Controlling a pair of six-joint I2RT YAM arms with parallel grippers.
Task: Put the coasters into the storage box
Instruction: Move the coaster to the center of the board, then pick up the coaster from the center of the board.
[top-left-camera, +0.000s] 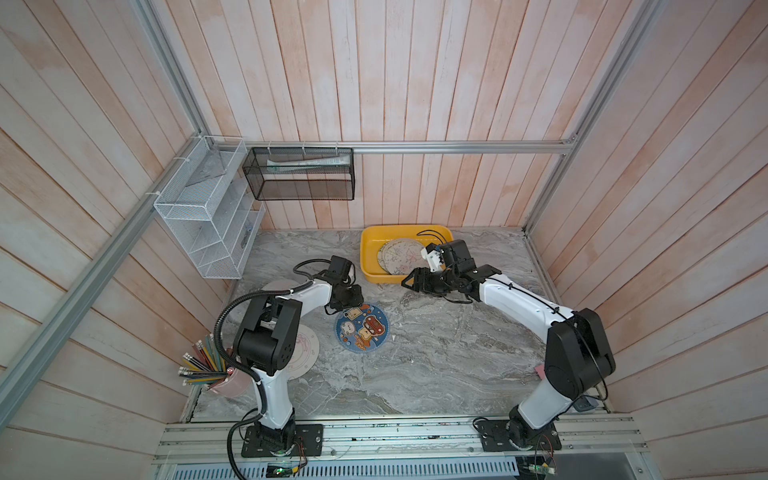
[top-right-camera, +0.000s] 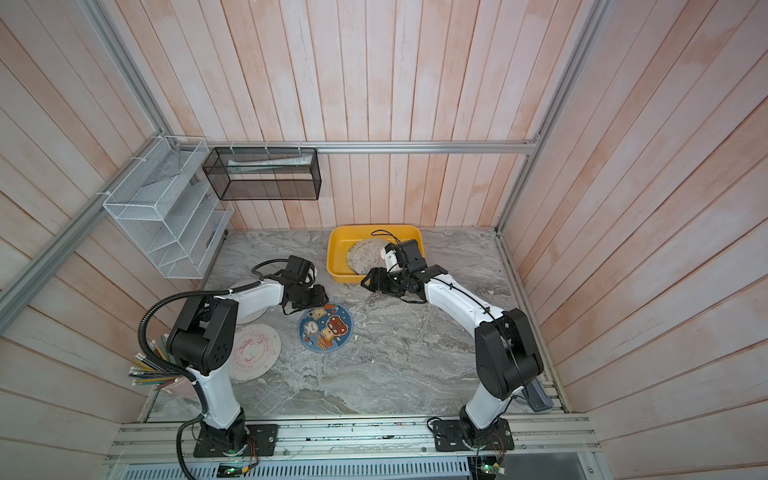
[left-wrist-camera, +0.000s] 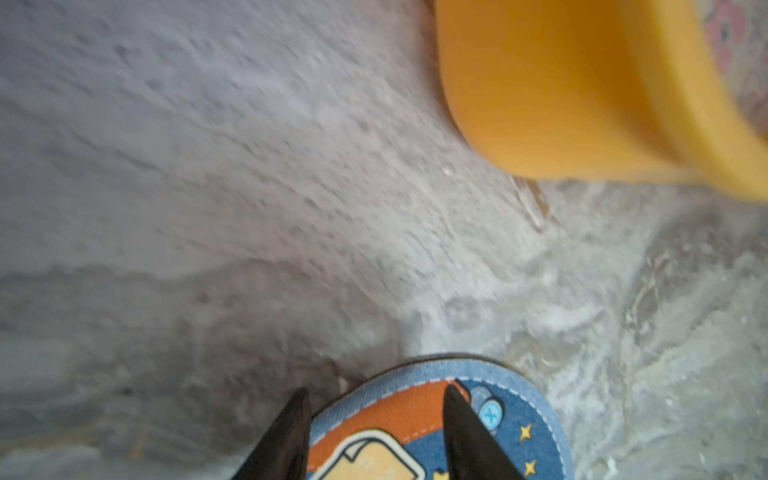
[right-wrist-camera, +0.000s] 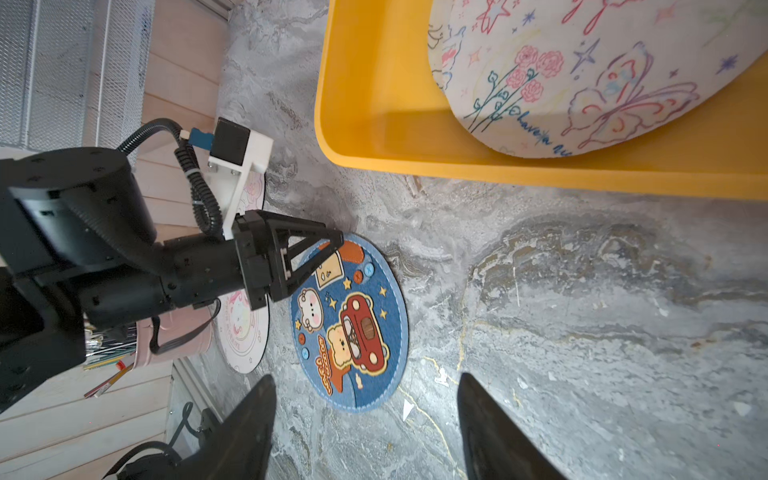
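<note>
Left pincer (left-wrist-camera: 375, 388) is low over the far rim of the blue coaster (top-left-camera: 362, 328), jaws about half apart. One finger is over the print and one over bare tabletop (top-left-camera: 436, 353), with nothing clamped, and the disc lies flat. Right pincer (right-wrist-camera: 366, 375) has its jaws wide and empty, hovering above the tabletop just in front of the near wall of the storage box (top-left-camera: 368, 249). Cream coasters (right-wrist-camera: 582, 83) are already in the box, overlapping, and the top one looks propped on the near wall rather than flat. Two more are out: a cream one with a pink print (top-right-camera: 254, 351) beside the left arm's elbow, and another (top-left-camera: 276, 286) mostly hidden behind that arm. The blue one looks like the next pick. Risks:
- The disc is thin and flat on hard stone, so the fingers may skate over the rim and close on air, or shove it sideways.
- A grip on the edge alone could let it droop or pivot and catch the box rim.
- The right arm sits close to the path from the blue coaster to the box, so the arms could clash if both move.
- The box looks light, so a bump could slide it.
- A disc dropped onto the leaning stack could ride up and over the wall.
</note>
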